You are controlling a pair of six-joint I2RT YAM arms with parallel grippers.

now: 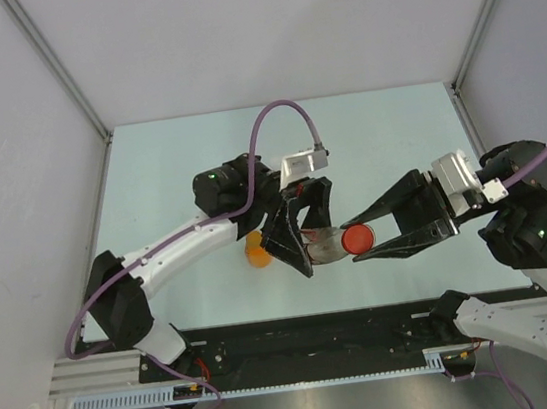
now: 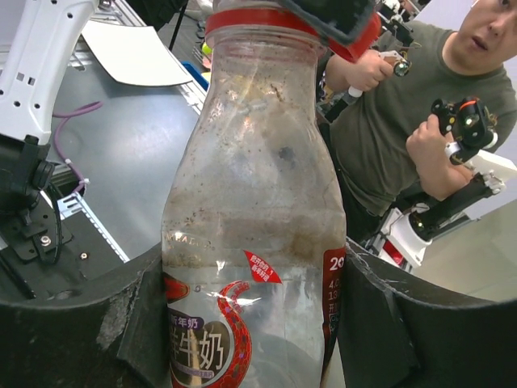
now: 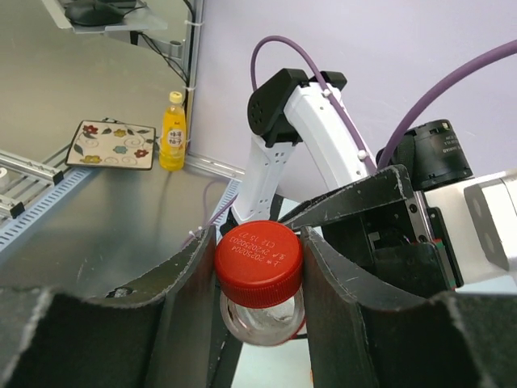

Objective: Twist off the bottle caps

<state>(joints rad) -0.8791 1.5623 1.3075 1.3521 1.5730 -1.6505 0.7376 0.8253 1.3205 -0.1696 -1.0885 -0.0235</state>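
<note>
My left gripper [image 1: 303,236] is shut on a clear bottle [image 1: 327,245] with a red neck ring and a red-and-purple label [image 2: 250,242], held roughly upright, tilted, above the table. My right gripper [image 1: 361,238] is shut on its red cap [image 1: 358,239], both fingers pressed on the cap's ribbed side [image 3: 258,263]. The cap sits on the bottle's neck. A squat orange bottle [image 1: 257,251] stands on the table just left of my left gripper, partly hidden by it. Another bottle, yellow-orange with a yellow cap, stands by a flowered board.
The pale green table [image 1: 179,177] has grey walls on the left, back and right. A black rail [image 1: 301,337] runs along the near edge between the arm bases. A purple cable [image 1: 277,113] arches over my left arm.
</note>
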